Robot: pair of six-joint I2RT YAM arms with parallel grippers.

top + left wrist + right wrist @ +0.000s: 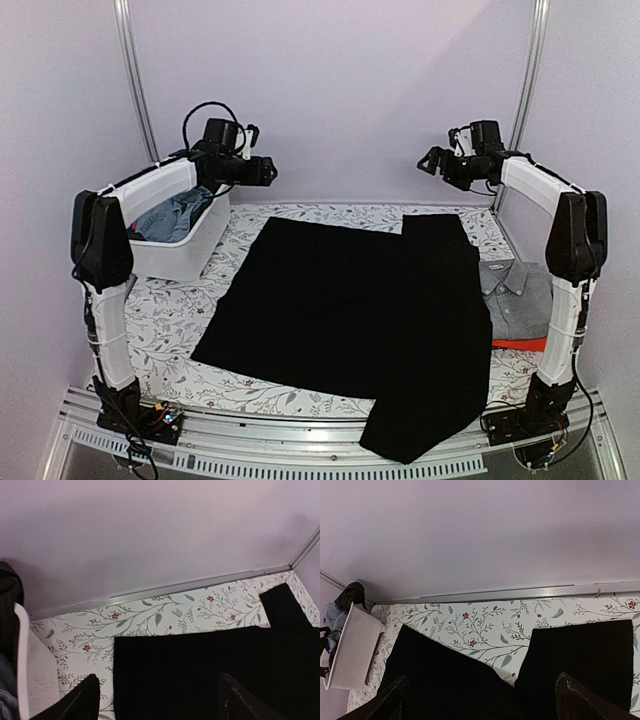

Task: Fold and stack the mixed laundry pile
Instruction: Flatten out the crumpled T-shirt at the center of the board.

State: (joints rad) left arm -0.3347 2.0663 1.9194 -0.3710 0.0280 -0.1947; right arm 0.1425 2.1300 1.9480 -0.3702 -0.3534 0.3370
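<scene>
I see the table [180, 330] with the black garment [350, 310] spread flat across its middle, and one long strip running past the near edge. The white tub [185, 250] is at the far-left corner with denim pieces [175, 215] inside. The grey shirt [515, 300] lies on the red shirt [520, 344] at the right edge. Left gripper [157, 677] and right gripper [482, 677] hover high near the far edge, jaws wide, holding nothing.

Wide-spread claw [157, 680] above black garment [215, 655]
</scene>
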